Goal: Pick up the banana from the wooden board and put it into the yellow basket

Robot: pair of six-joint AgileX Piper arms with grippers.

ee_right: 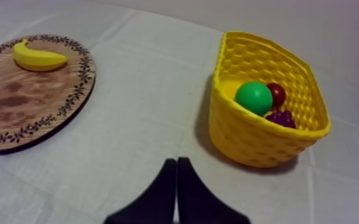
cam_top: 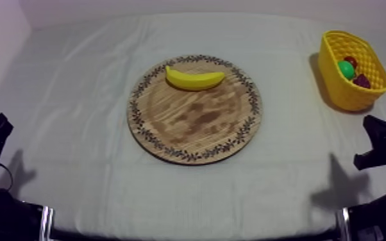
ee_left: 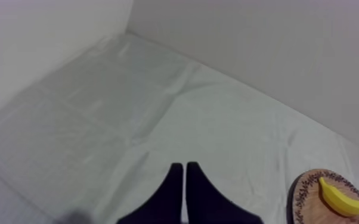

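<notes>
Surface: one table under a creased grey-white cloth, with pale walls close behind it.

Count:
- One round wooden board at mid-table.
- One banana lying on the board's far part, just inside the patterned rim.
- One yellow basket at the right, well apart from the board. It holds one green fruit, one small red fruit and one bunch of grapes.

Left gripper and right gripper: each clenched on nothing, over bare cloth.

Matt grainy wood: board; smooth, slightly glossy banana; latticed basket, probably plastic; matt creased cloth.
</notes>
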